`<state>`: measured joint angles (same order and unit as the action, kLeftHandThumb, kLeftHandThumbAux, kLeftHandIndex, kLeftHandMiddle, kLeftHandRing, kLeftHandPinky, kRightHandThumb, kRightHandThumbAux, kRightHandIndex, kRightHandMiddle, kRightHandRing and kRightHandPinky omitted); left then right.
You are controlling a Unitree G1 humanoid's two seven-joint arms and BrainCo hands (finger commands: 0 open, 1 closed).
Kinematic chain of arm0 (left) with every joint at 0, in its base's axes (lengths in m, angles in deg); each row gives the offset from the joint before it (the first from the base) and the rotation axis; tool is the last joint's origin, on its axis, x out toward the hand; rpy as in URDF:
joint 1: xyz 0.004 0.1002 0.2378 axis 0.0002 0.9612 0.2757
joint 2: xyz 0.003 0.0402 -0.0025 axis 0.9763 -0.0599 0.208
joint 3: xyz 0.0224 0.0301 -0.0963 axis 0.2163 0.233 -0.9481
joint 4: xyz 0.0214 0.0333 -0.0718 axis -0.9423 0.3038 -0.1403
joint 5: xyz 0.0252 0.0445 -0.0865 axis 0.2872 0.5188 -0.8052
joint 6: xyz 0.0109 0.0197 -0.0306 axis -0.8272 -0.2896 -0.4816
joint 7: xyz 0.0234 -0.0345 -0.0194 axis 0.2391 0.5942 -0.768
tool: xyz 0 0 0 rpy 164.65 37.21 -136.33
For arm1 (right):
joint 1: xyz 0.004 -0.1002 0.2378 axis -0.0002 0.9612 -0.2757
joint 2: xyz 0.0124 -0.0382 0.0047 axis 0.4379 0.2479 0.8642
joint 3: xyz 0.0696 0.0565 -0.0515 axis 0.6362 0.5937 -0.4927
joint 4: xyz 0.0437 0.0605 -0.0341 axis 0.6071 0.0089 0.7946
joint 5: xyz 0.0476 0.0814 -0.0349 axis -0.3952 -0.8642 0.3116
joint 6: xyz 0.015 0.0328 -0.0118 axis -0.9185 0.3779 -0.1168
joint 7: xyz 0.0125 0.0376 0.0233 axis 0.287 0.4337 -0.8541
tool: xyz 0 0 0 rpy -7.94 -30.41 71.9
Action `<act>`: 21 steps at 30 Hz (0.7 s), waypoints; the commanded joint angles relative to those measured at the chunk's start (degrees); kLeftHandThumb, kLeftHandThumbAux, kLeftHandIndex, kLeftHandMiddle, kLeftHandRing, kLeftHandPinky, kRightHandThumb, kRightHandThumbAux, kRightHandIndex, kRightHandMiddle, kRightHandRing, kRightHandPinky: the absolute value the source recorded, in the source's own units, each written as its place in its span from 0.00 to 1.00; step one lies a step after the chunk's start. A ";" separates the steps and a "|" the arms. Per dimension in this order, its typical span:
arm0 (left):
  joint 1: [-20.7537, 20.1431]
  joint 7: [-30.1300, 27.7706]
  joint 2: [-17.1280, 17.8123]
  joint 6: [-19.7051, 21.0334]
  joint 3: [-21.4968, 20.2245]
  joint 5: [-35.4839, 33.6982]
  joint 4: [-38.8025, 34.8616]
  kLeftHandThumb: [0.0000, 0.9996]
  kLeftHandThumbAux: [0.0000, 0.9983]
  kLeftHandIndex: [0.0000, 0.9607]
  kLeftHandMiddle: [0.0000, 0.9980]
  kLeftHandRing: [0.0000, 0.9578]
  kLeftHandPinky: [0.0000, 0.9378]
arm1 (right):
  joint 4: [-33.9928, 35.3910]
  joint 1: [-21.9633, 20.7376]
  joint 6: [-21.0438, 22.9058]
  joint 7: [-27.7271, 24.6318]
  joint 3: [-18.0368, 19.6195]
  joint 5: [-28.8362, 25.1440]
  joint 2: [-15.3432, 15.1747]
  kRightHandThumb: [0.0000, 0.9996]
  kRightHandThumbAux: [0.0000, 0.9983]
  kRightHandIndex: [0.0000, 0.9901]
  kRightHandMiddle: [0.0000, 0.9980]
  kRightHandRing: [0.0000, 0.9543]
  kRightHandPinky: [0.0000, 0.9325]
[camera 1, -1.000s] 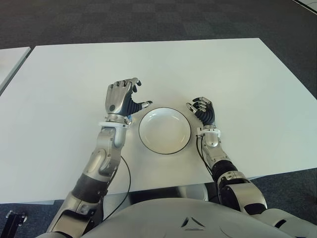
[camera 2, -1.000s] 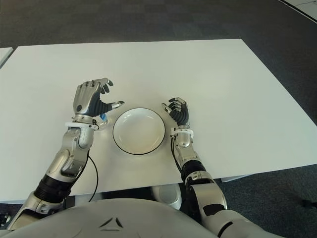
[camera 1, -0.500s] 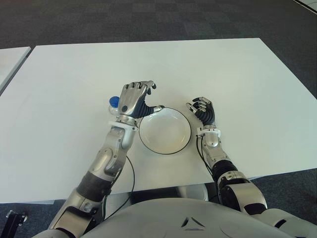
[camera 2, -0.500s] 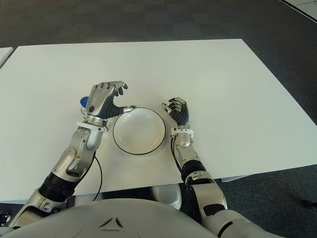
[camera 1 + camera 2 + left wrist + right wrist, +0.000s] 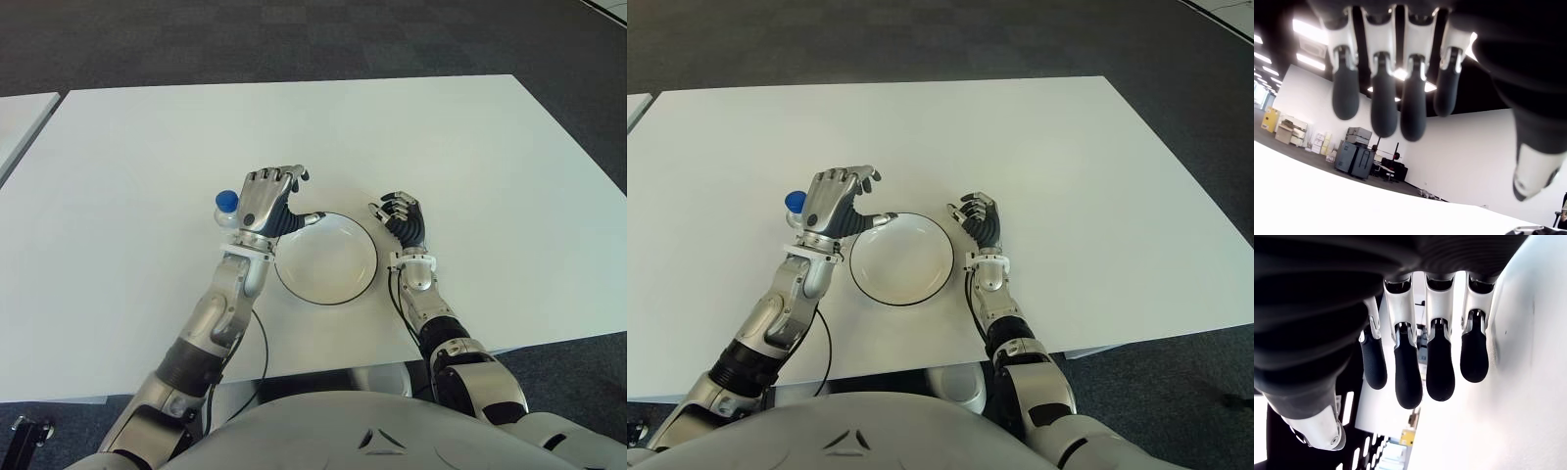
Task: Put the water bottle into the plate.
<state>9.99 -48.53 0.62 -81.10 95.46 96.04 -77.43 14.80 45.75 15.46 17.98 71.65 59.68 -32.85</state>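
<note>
— Two hands over one white surface (image 5: 411,137): what is each doing?

— The left hand (image 5: 266,201) is raised just left of the round white plate (image 5: 326,258), thumb tip reaching over the plate's far-left rim. Its wrist view shows four fingers (image 5: 1385,103) hanging loosely apart from the thumb, nothing between them. The right hand (image 5: 402,217) shows just right of the plate, fingers partly curled, and its own wrist view shows nothing held.

— And the water bottle?

— Only its blue cap (image 5: 226,201) and a sliver of clear body show, just left of and behind the left hand's knuckles, outside the plate and close by its left side. The hand covers the rest.

— Which way does it point?

— The cap faces up toward the head camera, which suggests the long axis is upright, but with the body hidden that cannot be told for certain. Whether the hand touches it cannot be told either.

— Any label or writing?

— None readable on bottle, plate or hands.
</note>
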 commanded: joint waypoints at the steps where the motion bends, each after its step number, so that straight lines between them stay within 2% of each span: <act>1: 2.20 1.55 -1.50 0.99 -2.14 -2.44 0.21 0.85 0.66 0.43 0.54 0.68 0.67 | -0.26 1.22 1.71 0.11 -0.01 0.32 0.22 0.71 0.73 0.44 0.62 0.66 0.67; 2: 2.57 2.80 -2.14 0.22 -2.67 -3.55 0.40 0.85 0.66 0.43 0.53 0.63 0.64 | -0.23 1.23 1.76 0.02 -0.01 0.30 0.20 0.71 0.73 0.44 0.62 0.66 0.67; 3: 2.83 3.72 -2.55 -0.37 -3.05 -4.33 0.56 0.83 0.56 0.35 0.45 0.54 0.58 | -0.19 1.24 1.81 -0.06 -0.01 0.27 0.18 0.71 0.73 0.44 0.62 0.66 0.67; 5: 3.27 7.80 -3.07 -3.63 -4.02 -6.49 1.71 0.81 0.46 0.26 0.36 0.45 0.49 | -0.18 1.26 1.76 -0.24 -0.01 0.18 0.18 0.71 0.73 0.44 0.62 0.66 0.68; 6: 3.34 11.56 -2.62 -7.89 -4.96 -8.38 4.14 0.81 0.44 0.24 0.34 0.42 0.47 | -0.25 1.23 1.70 -0.31 -0.01 0.15 0.16 0.71 0.73 0.44 0.62 0.66 0.68; 8: 3.20 16.81 -1.79 -14.40 -6.22 -10.99 8.11 0.77 0.38 0.15 0.23 0.31 0.37 | -0.36 1.19 1.63 -0.40 -0.01 0.12 0.13 0.71 0.73 0.44 0.62 0.67 0.68; 10: 2.49 20.34 -1.99 -19.50 -6.90 -13.08 10.82 0.75 0.35 0.10 0.17 0.25 0.32 | -0.49 1.11 1.70 -0.52 0.00 0.07 0.11 0.71 0.73 0.44 0.63 0.67 0.68; 11: 2.07 21.66 -2.37 -21.61 -7.16 -13.98 11.75 0.69 0.32 0.06 0.11 0.17 0.23 | -0.54 1.08 1.75 -0.58 0.00 0.05 0.11 0.71 0.73 0.44 0.63 0.67 0.68; 12: 1.69 23.16 -2.92 -23.59 -7.63 -14.93 12.77 0.67 0.31 0.05 0.09 0.15 0.20 | -0.64 1.03 1.76 -0.66 0.02 0.00 0.10 0.71 0.73 0.44 0.63 0.67 0.69; 13: 1.40 24.27 -3.24 -25.06 -7.99 -15.53 13.64 0.62 0.29 0.03 0.06 0.09 0.13 | -0.70 0.99 1.75 -0.71 0.04 -0.03 0.10 0.71 0.73 0.44 0.63 0.67 0.69; 15: 0.65 28.04 -4.02 -27.77 -8.69 -15.67 15.63 0.56 0.26 0.01 0.02 0.04 0.05 | -0.86 0.91 1.69 -0.75 0.07 -0.06 0.11 0.71 0.73 0.44 0.63 0.67 0.69; 17: -0.18 31.81 -4.20 -30.29 -9.16 -14.81 17.50 0.53 0.24 0.01 0.01 0.02 0.03 | -0.96 0.85 1.68 -0.79 0.09 -0.07 0.08 0.71 0.73 0.44 0.63 0.67 0.69; 19: -1.61 39.12 -3.71 -33.85 -9.56 -11.87 19.69 0.50 0.22 0.00 0.01 0.01 0.01 | -1.00 0.79 1.82 -0.86 0.08 -0.04 0.03 0.71 0.73 0.44 0.63 0.67 0.69; 21: -2.60 43.88 -3.25 -35.96 -9.64 -9.79 21.18 0.46 0.20 0.00 0.00 0.00 0.01 | -1.01 0.74 1.95 -0.91 0.09 -0.02 -0.02 0.71 0.73 0.44 0.63 0.67 0.68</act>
<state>9.60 -12.83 -3.18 -112.90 86.68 82.93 -59.65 14.92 45.80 15.97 17.51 71.66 59.63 -32.97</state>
